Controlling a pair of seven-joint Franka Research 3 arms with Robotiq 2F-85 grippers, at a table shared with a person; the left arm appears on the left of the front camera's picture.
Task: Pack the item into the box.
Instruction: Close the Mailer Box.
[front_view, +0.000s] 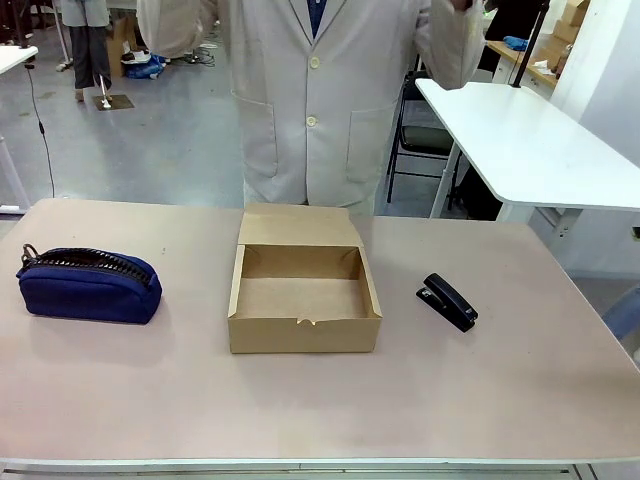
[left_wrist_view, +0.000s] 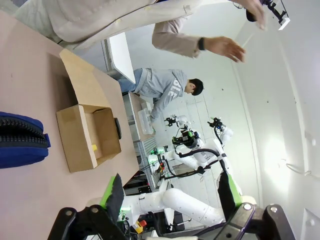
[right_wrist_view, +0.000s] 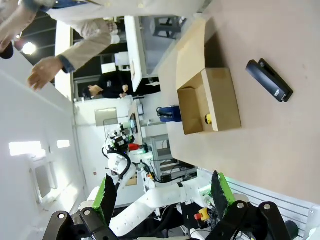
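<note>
Left pincer (left_wrist_view: 170, 196) and right pincer (right_wrist_view: 163, 196) are seen spread wide, nothing held, both high above the beige surface (front_view: 300, 410). Shallow brown cardboard box (front_view: 305, 335) is set mid-surface, its lid flap laid back toward the person. Small yellow stick-like item (right_wrist_view: 208, 118) is glimpsed inside the box, close by the wall nearest the robot. Navy zip pouch (front_view: 90, 288) is placed left of the box and black stapler (front_view: 447, 301) right of it, both apart from it. Person's hand (left_wrist_view: 227, 47) is held up, off the surface.
</note>
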